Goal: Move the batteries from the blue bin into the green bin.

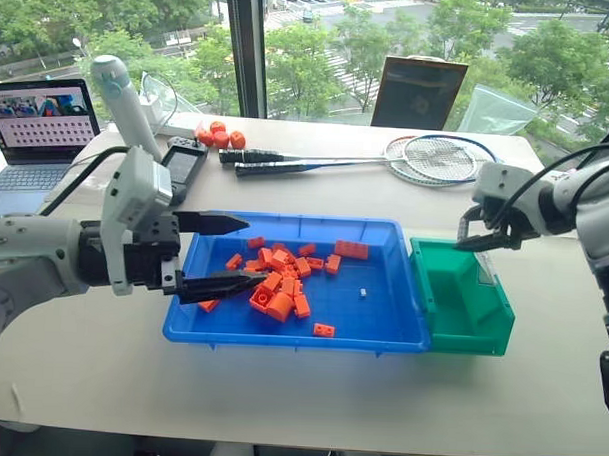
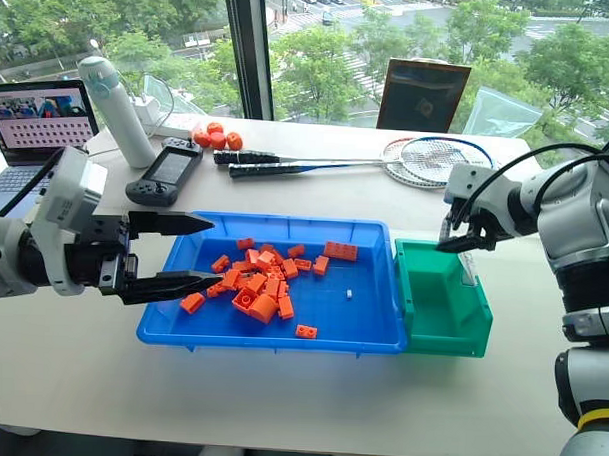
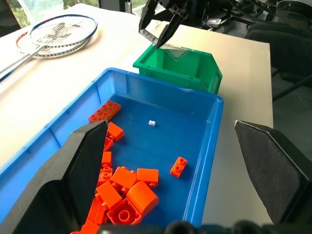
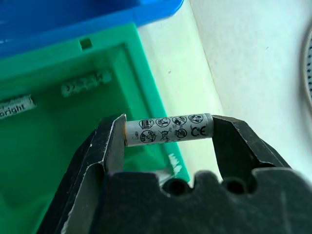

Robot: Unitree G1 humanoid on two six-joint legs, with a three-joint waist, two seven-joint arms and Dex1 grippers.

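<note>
Spanning the gap between two black fingers, a grey-silver battery (image 4: 168, 129) is clamped end to end by the right gripper (image 1: 481, 238), its printed warning symbols facing the wrist camera. The gripper holds it above the far rim of the green bin (image 1: 464, 306), over the bin's outer edge where green plastic meets the pale table (image 1: 279, 397). The green bin sits touching the right end of the blue bin (image 1: 381, 336), which holds a heap of orange bricks (image 1: 279, 278) toward its left side and one small pale piece (image 1: 363, 292) lying apart on the bare blue floor. At the blue bin's left end, the left gripper (image 1: 218, 255) hangs with its fingers spread wide and empty, above the bricks. Badminton rackets (image 1: 427, 158) lie on the table beyond.
</note>
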